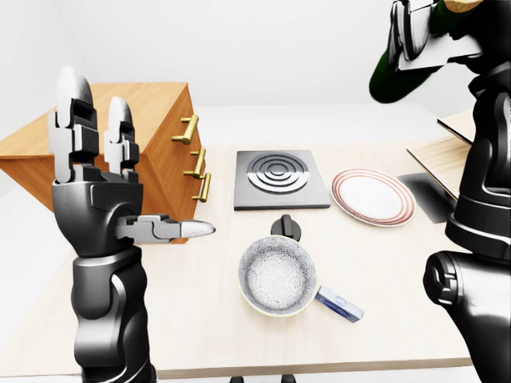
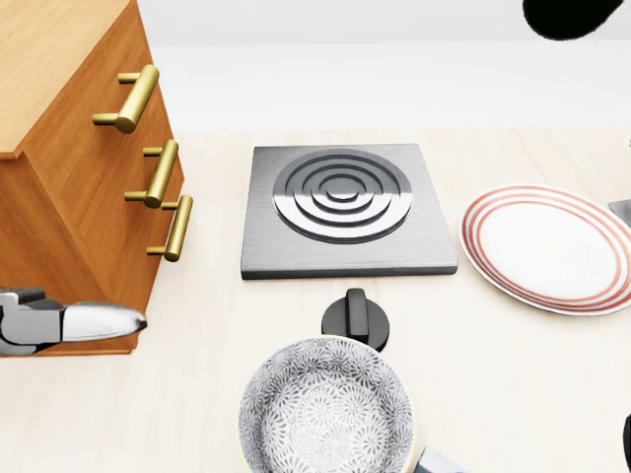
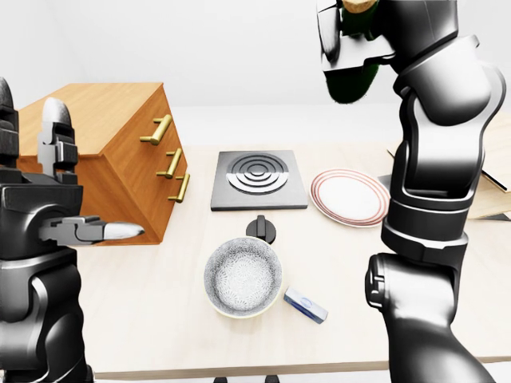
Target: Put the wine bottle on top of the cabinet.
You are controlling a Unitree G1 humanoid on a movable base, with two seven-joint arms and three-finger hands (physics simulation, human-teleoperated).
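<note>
Right hand (image 3: 339, 36): raised at the top of the right-eye view, fingers clamped round the wine bottle (image 3: 351, 78)
Wine bottle: dark green, held high above the table (image 1: 200, 319), over the plate (image 1: 373, 196) side, well apart from the cabinet (image 1: 120, 132)
Left hand (image 1: 100, 171): empty, fingers apart, two pointing up, one pointing right
Cabinet: wooden, three brass handles, at the table's left
Table: stove plate (image 2: 345, 207), knob (image 2: 355, 317), patterned bowl (image 2: 325, 409)

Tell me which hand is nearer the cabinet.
Left. The left hand is raised open right beside the cabinet. The right hand is high at the view's top right, gripping the wine bottle.
</note>
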